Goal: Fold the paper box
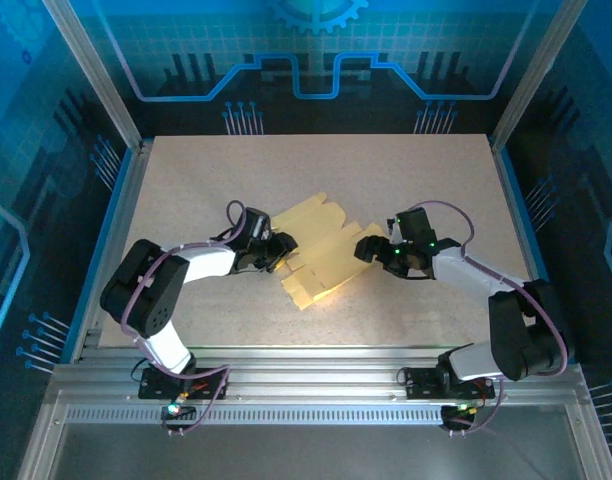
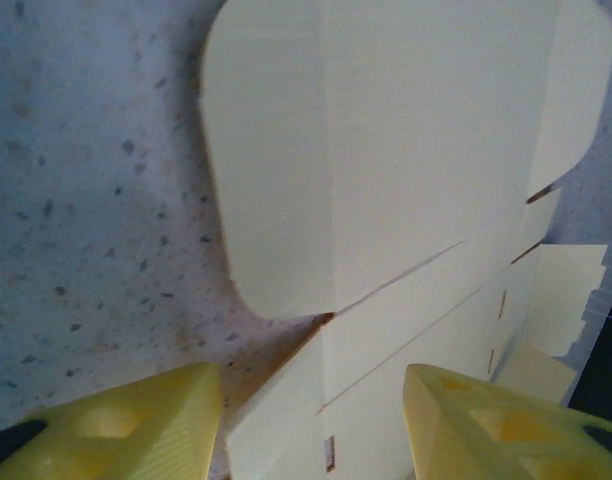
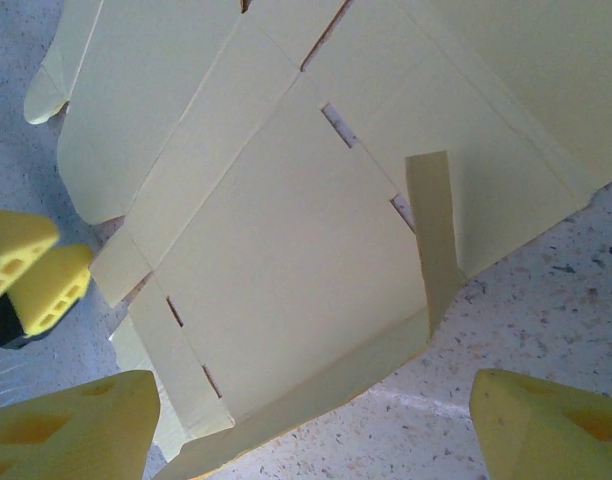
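Paper box (image 1: 324, 250) flat, skewed diagonally on table (image 1: 436, 180) | left claw (image 1: 283, 250) half spread at its edge | right claw (image 1: 365, 247) spread

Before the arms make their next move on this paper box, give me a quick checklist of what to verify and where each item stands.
1. Paper box lying unfolded on the table: ok.
2. Left gripper open: only half, and closing.
3. Right gripper open: ok.
4. Grippers on opposite sides of the box, facing it: ok.
5. Either gripper already touching the box: cannot tell.
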Action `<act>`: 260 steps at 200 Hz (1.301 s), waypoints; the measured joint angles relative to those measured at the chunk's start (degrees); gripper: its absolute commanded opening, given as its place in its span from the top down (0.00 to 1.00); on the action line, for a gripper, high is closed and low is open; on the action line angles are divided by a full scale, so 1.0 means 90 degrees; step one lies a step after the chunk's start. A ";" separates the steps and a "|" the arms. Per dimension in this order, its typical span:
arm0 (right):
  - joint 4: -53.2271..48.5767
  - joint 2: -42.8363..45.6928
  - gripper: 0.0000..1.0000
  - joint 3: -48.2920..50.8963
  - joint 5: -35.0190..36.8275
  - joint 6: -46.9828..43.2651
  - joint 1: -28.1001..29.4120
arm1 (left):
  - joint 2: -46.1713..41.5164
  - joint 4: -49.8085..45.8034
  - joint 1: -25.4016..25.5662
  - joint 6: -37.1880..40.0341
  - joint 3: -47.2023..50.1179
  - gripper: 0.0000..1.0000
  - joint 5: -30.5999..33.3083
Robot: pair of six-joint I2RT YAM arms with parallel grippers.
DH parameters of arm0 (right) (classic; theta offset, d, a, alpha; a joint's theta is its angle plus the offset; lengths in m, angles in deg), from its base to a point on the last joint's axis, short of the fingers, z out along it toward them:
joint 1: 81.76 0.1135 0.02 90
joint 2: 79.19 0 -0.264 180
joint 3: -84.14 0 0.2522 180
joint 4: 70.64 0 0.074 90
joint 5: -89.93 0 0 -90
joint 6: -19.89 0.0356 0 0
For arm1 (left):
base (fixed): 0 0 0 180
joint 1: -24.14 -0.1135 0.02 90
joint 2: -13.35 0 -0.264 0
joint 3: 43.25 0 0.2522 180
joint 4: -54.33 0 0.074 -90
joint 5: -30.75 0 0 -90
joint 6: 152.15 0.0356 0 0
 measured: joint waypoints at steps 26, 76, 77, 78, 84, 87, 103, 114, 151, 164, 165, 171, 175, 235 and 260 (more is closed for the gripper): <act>0.0002 0.0000 0.18 0.0000 0.0005 -0.0002 0.0000 | 0.0095 0.0265 -0.0015 -0.0102 0.0080 0.52 -0.0158; 0.0017 -0.0012 0.18 0.0000 0.0029 -0.0002 0.0036 | 0.0104 0.0408 0.0005 -0.0051 0.0209 0.70 -0.0321; 0.0019 -0.0012 0.18 0.0000 0.0029 -0.0002 0.0036 | 0.0104 0.0413 0.0005 -0.0068 0.0209 0.71 -0.0323; 0.0019 -0.0017 0.18 0.0000 0.0032 -0.0002 0.0039 | 0.0104 0.0413 0.0005 -0.0083 0.0209 0.71 -0.0323; 0.0024 -0.0027 0.18 0.0000 0.0032 -0.0002 0.0039 | 0.0104 0.0413 0.0005 -0.0056 0.0209 0.71 -0.0335; 0.0029 -0.0041 0.18 0.0000 0.0039 -0.0002 0.0041 | 0.0104 0.0408 0.0005 -0.0049 0.0209 0.72 -0.0338; 0.0027 -0.0095 0.18 0.0000 0.0046 -0.0002 0.0053 | 0.0100 0.0408 0.0005 -0.0034 0.0209 0.73 -0.0352; 0.0029 -0.0134 0.18 0.0000 0.0044 -0.0002 0.0075 | 0.0097 0.0410 0.0005 -0.0032 0.0209 0.74 -0.0355; 0.0073 -0.0194 0.18 0.0000 0.0046 0.0000 0.0112 | 0.0112 0.0420 0.0036 0.0024 0.0209 0.75 -0.0357; 0.0075 -0.0194 0.18 0.0000 0.0044 0.0000 0.0112 | 0.0204 0.0515 0.0041 0.0070 0.0209 0.80 -0.0415; 0.0075 -0.0194 0.18 0.0000 0.0046 -0.0002 0.0112 | 0.0211 0.0525 0.0039 0.0068 0.0209 0.80 -0.0420; 0.0075 -0.0194 0.18 0.0000 0.0046 0.0000 0.0112 | 0.0274 0.0576 0.0039 0.0083 0.0209 0.81 -0.0452; 0.0073 -0.0194 0.18 0.0000 0.0046 0.0000 0.0112 | 0.0316 0.0610 0.0041 0.0078 0.0211 0.81 -0.0466; 0.0061 -0.0187 0.19 -0.0002 0.0185 0.0000 0.0112 | 0.0228 0.1032 0.0044 0.0750 0.0294 1.00 -0.0750; 0.0039 -0.0170 0.19 -0.0010 0.0168 0.0049 0.0112 | -0.0100 0.1069 0.0155 0.1217 0.0491 1.00 -0.0372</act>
